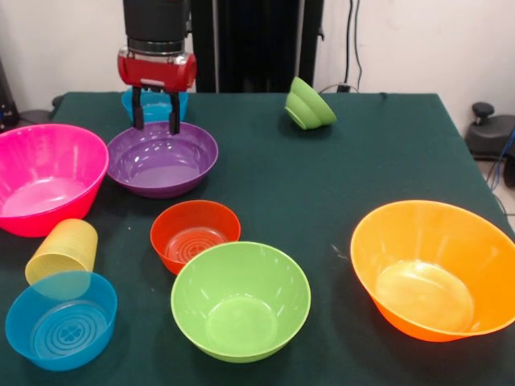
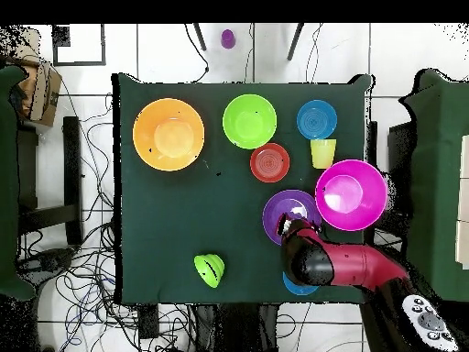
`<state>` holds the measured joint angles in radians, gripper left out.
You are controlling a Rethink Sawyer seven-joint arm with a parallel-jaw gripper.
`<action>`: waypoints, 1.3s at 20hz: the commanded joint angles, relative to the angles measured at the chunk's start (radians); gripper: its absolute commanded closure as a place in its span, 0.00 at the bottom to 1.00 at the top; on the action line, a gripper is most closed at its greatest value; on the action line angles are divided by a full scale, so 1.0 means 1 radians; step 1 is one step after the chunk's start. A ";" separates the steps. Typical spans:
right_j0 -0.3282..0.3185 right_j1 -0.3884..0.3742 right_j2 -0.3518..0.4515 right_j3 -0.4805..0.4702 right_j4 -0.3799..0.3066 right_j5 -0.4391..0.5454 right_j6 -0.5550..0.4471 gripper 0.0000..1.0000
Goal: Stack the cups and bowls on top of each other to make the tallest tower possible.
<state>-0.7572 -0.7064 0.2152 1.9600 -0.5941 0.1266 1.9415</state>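
Observation:
My gripper [image 1: 155,121] is open and empty, with its fingertips [image 1: 174,125] just over the far rim of the purple bowl [image 1: 161,158]. It also shows in the overhead view [image 2: 291,227] at that bowl [image 2: 282,207]. A small blue bowl [image 1: 153,104] sits right behind the gripper. The bowls all stand apart, none nested: big pink [image 1: 44,177], red-orange [image 1: 193,233], lime green [image 1: 240,301], big orange [image 1: 430,269], another small blue [image 1: 60,320]. A smaller lime-green bowl [image 1: 308,104] lies tipped on its side. The ribbed yellow cup [image 1: 63,251] lies on its side against the near blue bowl.
The dark green table [image 1: 322,185] ends close behind the tipped green bowl. In the overhead view the arm [image 2: 366,268] reaches in from the lower right, partly over the blue bowl [image 2: 295,286]. Cables lie on the floor round the table.

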 commanded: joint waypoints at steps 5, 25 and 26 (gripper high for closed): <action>-0.087 -0.162 0.234 0.069 0.032 0.306 -0.210 0.00; -0.198 -0.052 0.341 0.013 -0.109 0.331 -0.184 0.00; -0.190 -0.048 0.337 0.010 -0.111 0.334 -0.175 0.00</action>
<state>-0.9866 -0.8175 0.4844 1.9861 -0.6186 0.4046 1.9415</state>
